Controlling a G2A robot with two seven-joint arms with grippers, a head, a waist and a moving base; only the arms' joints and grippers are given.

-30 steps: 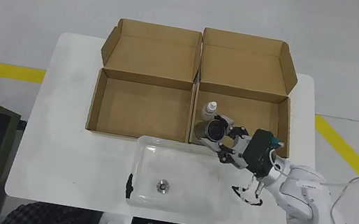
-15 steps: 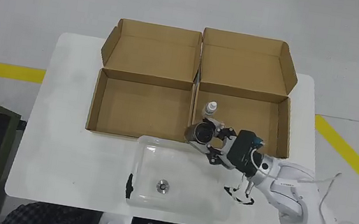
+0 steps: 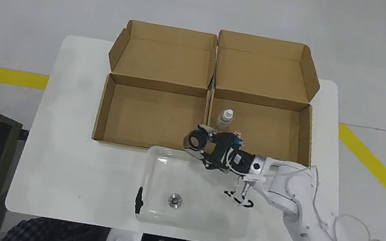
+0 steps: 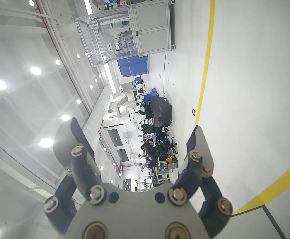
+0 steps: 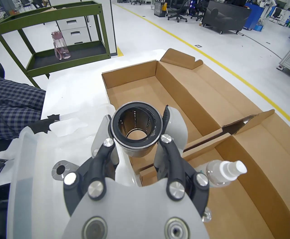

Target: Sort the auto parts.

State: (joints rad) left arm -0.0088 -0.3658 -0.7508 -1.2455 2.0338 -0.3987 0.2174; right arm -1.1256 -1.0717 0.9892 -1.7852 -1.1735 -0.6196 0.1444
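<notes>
A metal cylindrical bearing (image 5: 137, 129) with a black rim is held in my right gripper (image 5: 137, 116), which is shut on its sides. In the top view the bearing (image 3: 196, 141) hangs over the front wall where the left cardboard box (image 3: 151, 118) meets the right cardboard box (image 3: 268, 125). A small spray bottle (image 3: 225, 116) stands in the right box, close beside the gripper (image 3: 202, 142). A short metal cylinder with a hole through it rests in the clear plastic tray (image 3: 163, 163). My left gripper (image 4: 136, 129) is open, holds nothing and points out into the hall.
Both boxes have their lids folded back toward the far side of the white table (image 3: 68, 139). A small black part (image 3: 138, 203) sits at the tray's near-left corner. A green cart (image 5: 56, 34) stands on the floor left of the table.
My right arm has carried the bearing to the left, from over the right box's front corner to the junction with the left box. The spray bottle and short cylinder have not moved.
</notes>
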